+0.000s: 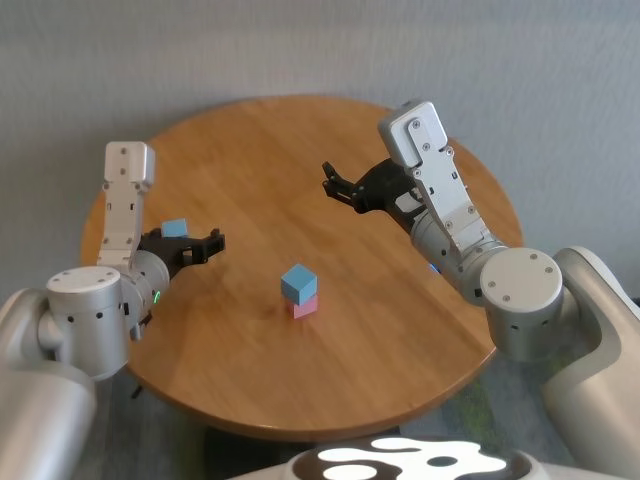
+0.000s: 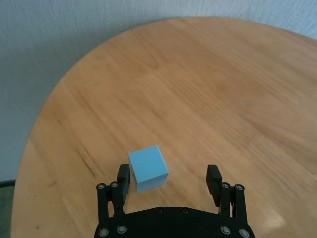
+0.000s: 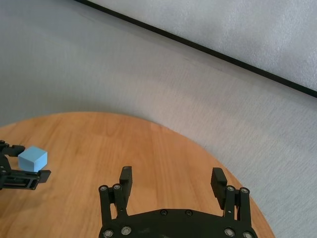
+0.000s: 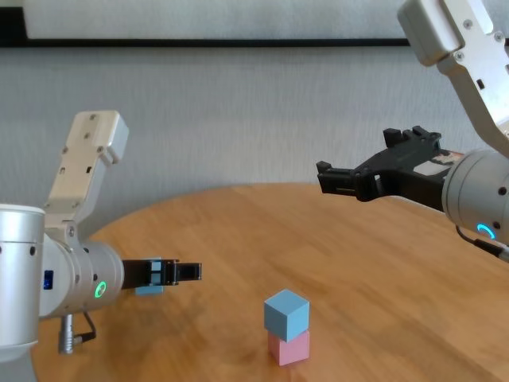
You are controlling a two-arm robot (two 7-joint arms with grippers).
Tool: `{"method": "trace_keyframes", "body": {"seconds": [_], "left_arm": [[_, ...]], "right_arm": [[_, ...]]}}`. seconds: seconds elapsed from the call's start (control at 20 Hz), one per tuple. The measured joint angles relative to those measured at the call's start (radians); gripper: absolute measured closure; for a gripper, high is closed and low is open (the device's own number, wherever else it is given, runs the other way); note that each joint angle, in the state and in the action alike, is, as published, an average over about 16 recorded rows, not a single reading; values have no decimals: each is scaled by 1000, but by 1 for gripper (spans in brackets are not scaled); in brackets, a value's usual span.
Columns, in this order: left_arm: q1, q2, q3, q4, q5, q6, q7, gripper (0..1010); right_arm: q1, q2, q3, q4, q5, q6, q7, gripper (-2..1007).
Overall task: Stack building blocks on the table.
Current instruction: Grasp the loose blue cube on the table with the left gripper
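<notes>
Head view: we see the round table [image 1: 250, 150] with a two-cube stack near its middle, a light blue cube [image 1: 298, 283] sitting on the pink cube [image 1: 305, 307], turned slightly against it. At the left side the left gripper [image 1: 205, 245] is low over the wood with its jaws spread, and a second blue cube [image 1: 175, 229] shows just beyond it. The right gripper [image 1: 337, 185] hangs above the far right part of the table, jaws apart, nothing in them.

Left wrist view: the second blue cube [image 2: 147, 167] rests on the table [image 2: 198, 89] between the two black fingers [image 2: 124, 177], closer to one of them. We cannot tell whether that finger touches it; the other stands clear. The claw is wide open.

Right wrist view: the right gripper [image 3: 171, 179] is spread open and empty, high over the table edge. Far off, the left gripper [image 3: 20, 171] shows with its blue cube [image 3: 32, 158].

Chest view: the stack stands near the front, blue cube [image 4: 286, 314] over pink cube [image 4: 289, 348]. The left gripper [image 4: 179, 271] sits low at left, the right gripper [image 4: 374, 163] raised at right, well apart from the stack.
</notes>
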State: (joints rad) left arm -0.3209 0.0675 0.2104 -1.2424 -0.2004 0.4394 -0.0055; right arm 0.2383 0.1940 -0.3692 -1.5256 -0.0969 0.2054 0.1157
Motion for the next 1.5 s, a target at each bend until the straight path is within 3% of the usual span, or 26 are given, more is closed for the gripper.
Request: {"method": "trace_keyframes", "body": {"seconds": [0.85, 1.5], "left_arm": [[-39, -7, -33, 69, 12, 24, -58, 10], [-74, -7, -48, 126, 3, 45, -118, 10]], "right_arm": [[0, 0, 0, 0, 0, 0, 0, 0], [0, 0, 0, 0, 0, 0, 0, 0]]}}
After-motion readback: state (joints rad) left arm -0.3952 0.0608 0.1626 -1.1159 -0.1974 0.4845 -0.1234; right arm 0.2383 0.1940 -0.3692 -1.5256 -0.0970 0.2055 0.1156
